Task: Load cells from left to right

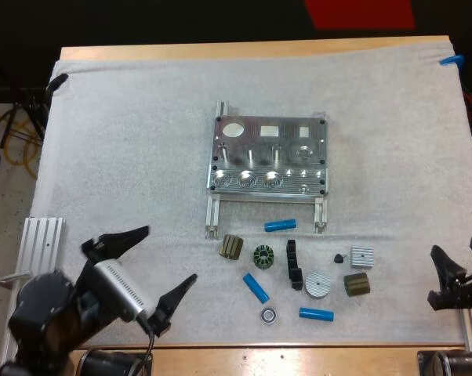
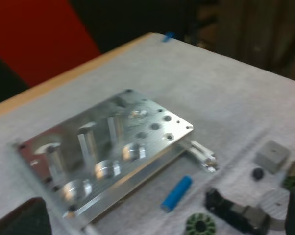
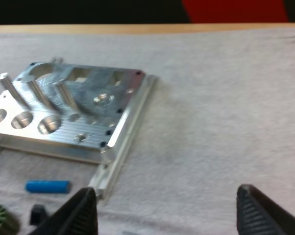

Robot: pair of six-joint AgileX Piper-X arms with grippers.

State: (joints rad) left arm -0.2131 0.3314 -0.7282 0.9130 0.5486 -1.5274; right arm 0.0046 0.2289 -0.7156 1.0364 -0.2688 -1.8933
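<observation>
Both grippers are released and hold nothing. My left gripper [image 1: 171, 253] hangs with its fingers spread wide over the near-left part of the mat. My right gripper [image 1: 455, 252] sits at the near-right edge, fingers likewise apart and clear of any part.

A wooden table [image 1: 252, 48] carries a white mat [image 1: 126, 157] that covers nearly all of its top. Beyond the far side the room is dark, with a red strip.

One metal fixture [image 1: 269, 154] lies flat near the middle of the mat on two slim rails that run toward the near side. Its plate has a round hole and square cut-outs along the far edge, three upright pins across the middle, and three round pockets in the near row. All three pockets are unfilled.

Three blue cylinders lie loose on the mat:
- one [image 1: 280, 225] between the rail ends;
- one [image 1: 255, 287] nearer and tilted;
- one [image 1: 316, 314] nearest the front edge.

Around them are the smaller parts: one black bracket [image 1: 293, 263], one silver disc [image 1: 317, 284], one silver ribbed block [image 1: 361, 256], two olive ribbed pieces [image 1: 231, 247] [image 1: 357, 284], one green toothed ring [image 1: 262, 256], one small bearing [image 1: 268, 315] and one tiny black nub [image 1: 339, 258].
</observation>
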